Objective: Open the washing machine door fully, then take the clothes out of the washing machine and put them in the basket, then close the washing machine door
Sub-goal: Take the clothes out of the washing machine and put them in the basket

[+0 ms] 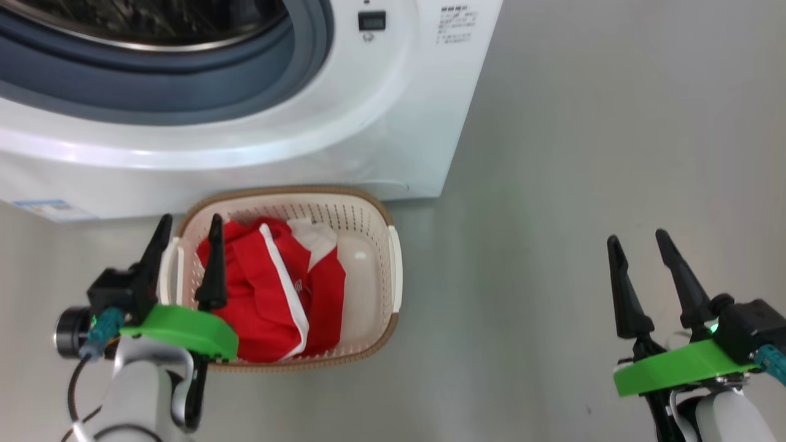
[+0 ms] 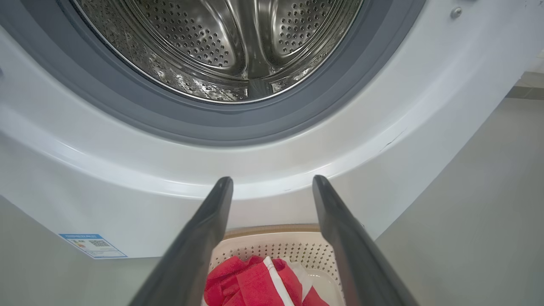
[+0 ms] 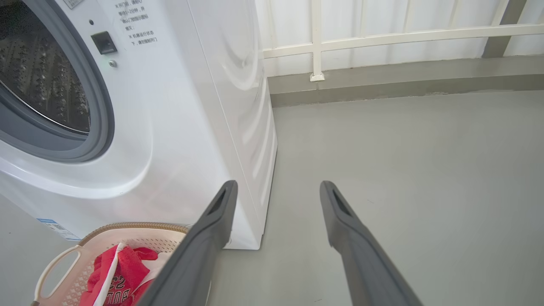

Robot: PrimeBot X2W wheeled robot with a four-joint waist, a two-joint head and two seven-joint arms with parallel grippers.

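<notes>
The clothes point(image 1: 264, 294) lie in the basket point(image 1: 368, 270): a heap of red cloth with white stripes and a white panel, gathered in its left and middle part. The right part of the basket bottom is bare. The basket stands on the grey floor point(image 1: 583, 153), just in front of the washing machine point(image 1: 381, 110) and near its right front corner.

The left hand point(image 1: 190, 220) hovers over the left side of the basket. It is open, its two dark fingers are wide apart and it holds nothing. In the head view one finger lies over the left rim of the basket and the other over the red cloth; I cannot tell if this one touches the cloth. In the left wrist view the fingers point at the white front of the machine, under the round opening.

The opening is uncovered. Inside the grey rubber ring point(image 2: 238, 123) the steel drum point(image 2: 221, 38) shows its perforated wall. A small blue label point(image 2: 92, 245) sits low on the front, at the left.

The right hand point(image 1: 635, 237) is well apart from the basket, over the bare floor on the right of the machine. It is open too and grips nothing. The right wrist view shows a white railing point(image 3: 382, 36) behind.
</notes>
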